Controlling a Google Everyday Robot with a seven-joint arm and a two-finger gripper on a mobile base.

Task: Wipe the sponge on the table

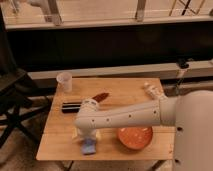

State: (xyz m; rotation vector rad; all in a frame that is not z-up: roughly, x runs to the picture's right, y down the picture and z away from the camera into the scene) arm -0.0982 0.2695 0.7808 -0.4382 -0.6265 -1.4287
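Sponge (pixel 90 148) lies low in the frame, left of centre, at the front edge of the table (pixel 125 92), beside the plate (pixel 135 136); my gripper (pixel 88 137) is directly above it; how far open, I cannot tell.

The robot's white body (pixel 196 134) stands at the right end of the table (pixel 127 90), bulking over its front right corner. From there the single arm (pixel 132 116) stretches leftward above the table top. It is a thick white link lying almost level, sloping slightly down toward the left, with a row of small dark spots along its side. Over the left front part of the table the link ends in a rounded wrist joint (pixel 89 119), where the arm bends sharply downward. Below that joint the gripper (pixel 88 137) points straight down, very low over the table top and near its front edge, well in from the left edge.
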